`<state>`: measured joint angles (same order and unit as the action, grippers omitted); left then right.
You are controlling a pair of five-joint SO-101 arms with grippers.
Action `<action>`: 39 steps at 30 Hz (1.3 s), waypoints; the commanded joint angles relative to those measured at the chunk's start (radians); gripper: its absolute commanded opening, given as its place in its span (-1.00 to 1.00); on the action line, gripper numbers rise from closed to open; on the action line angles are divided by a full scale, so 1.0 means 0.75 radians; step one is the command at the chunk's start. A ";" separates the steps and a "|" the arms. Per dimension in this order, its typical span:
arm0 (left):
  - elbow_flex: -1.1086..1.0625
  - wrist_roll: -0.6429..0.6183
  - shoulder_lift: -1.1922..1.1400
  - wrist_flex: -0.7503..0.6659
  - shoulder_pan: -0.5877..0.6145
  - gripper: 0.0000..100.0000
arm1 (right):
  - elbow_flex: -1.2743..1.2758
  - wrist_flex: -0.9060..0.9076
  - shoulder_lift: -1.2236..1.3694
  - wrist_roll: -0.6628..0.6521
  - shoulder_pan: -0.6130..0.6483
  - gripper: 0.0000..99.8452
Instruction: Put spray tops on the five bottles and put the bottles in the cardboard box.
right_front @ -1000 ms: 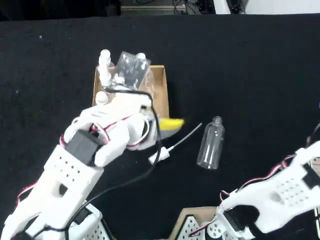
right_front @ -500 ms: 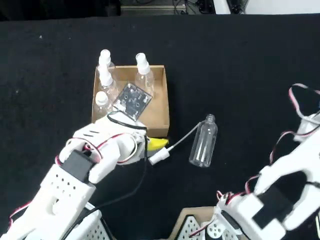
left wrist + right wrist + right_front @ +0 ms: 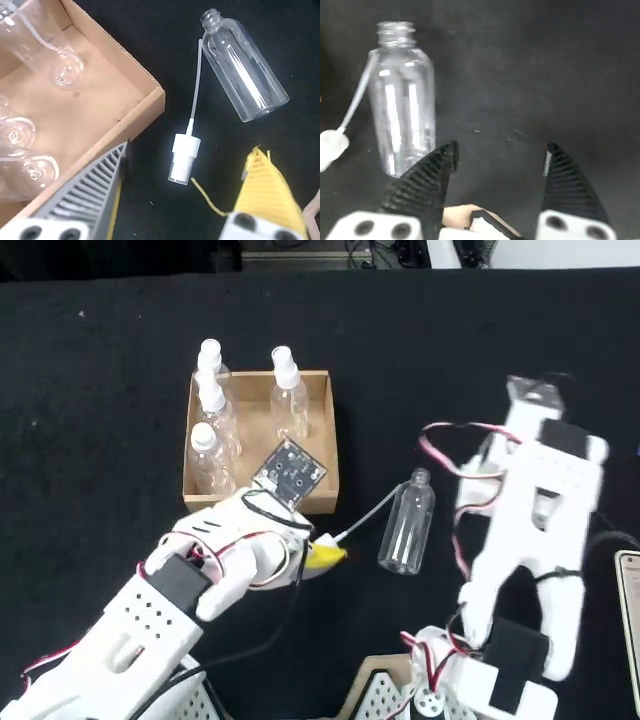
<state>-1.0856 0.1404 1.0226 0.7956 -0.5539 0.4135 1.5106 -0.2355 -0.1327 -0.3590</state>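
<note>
A clear uncapped bottle lies on the black table, to the right of the cardboard box. A white spray top with a long tube lies between box and bottle. My left gripper hovers open over the spray top, one grey finger and one yellow one on either side. My right gripper is open just beside the bottle, with nothing between its black fingers. Several capped bottles stand in the box.
The right arm rises over the table right of the lying bottle. The left arm comes in from the lower left, ending at the box's front corner. Open black cloth stretches behind and to both sides.
My left gripper drew back from over the box and came down toward the spray top. The right arm swung in from the lower right to beside the bottle. The bottle shifted slightly left.
</note>
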 commanded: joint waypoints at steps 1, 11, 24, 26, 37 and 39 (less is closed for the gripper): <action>-0.069 0.008 0.033 -0.129 -0.011 -0.33 | 0.032 -0.092 -0.083 0.025 0.127 -0.51; -0.222 0.008 0.031 -0.307 -0.011 -0.33 | 0.097 -0.160 -0.083 0.172 0.417 -0.51; -0.226 0.008 0.031 -0.307 -0.005 -0.33 | 0.439 -0.550 -0.073 0.188 0.501 -0.52; -0.226 0.008 0.031 -0.307 -0.003 -0.33 | 0.488 -0.610 -0.073 0.188 0.495 -0.52; -0.228 0.016 0.031 -0.301 0.001 -0.33 | 0.592 -0.745 -0.081 -0.460 0.301 -0.83; -0.228 0.018 0.031 -0.301 0.001 -0.33 | 0.594 -0.732 -0.081 -0.728 0.164 -0.85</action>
<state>-1.2651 0.1465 1.0226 0.5854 -0.5508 0.8661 0.9705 -0.2417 -0.3721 -0.1013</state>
